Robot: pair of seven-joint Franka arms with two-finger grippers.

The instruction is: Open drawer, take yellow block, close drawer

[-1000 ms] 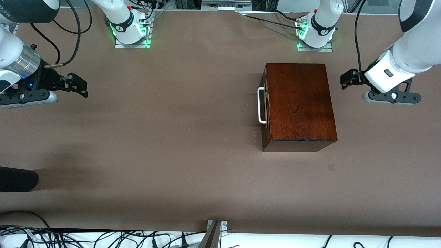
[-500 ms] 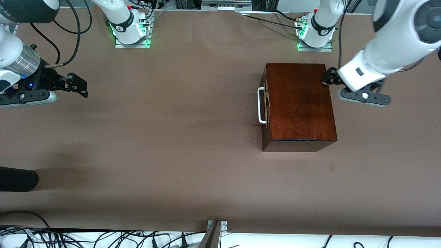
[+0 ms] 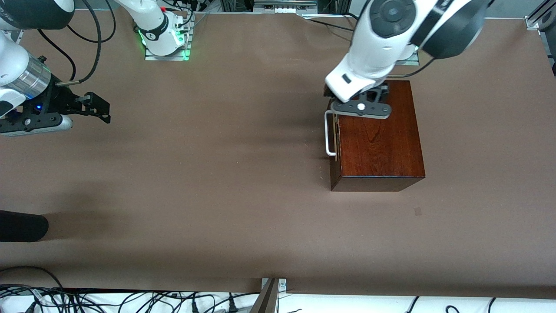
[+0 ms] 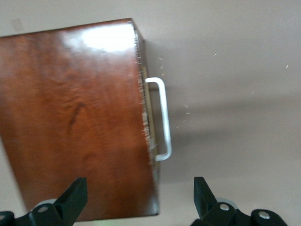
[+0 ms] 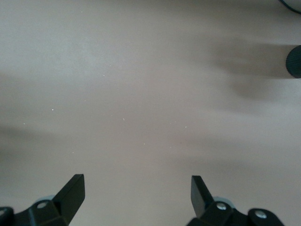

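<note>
Now the left gripper (image 3: 336, 98) hangs over the box (image 3: 378, 139), above the top corner nearest the handle (image 3: 329, 132); half a second ago it was off the box's edge toward the left arm's end of the table, and a second ago farther out still. So the left arm has swung in across the lid toward the drawer front. In the left wrist view its fingers (image 4: 73, 200) stand wide apart and hold nothing, with the handle (image 4: 162, 120) showing between them at about 12 o'clock.

The drawer (image 3: 333, 134) is shut, its front flush with the box at the box's 9 o'clock face in the front view. The white handle sticks out from that face, untouched. The yellow block is not visible anywhere; presumably it lies inside the drawer.

This reads as the approach to the first step: opening has not begun. The gripper has yet to come down and straddle the bar before any pull toward the right arm's end.

The right gripper (image 3: 93, 106) waits over bare table (image 3: 217, 195) at roughly 9 o'clock of the front view, its fingers (image 5: 70, 193) spread and empty.
</note>
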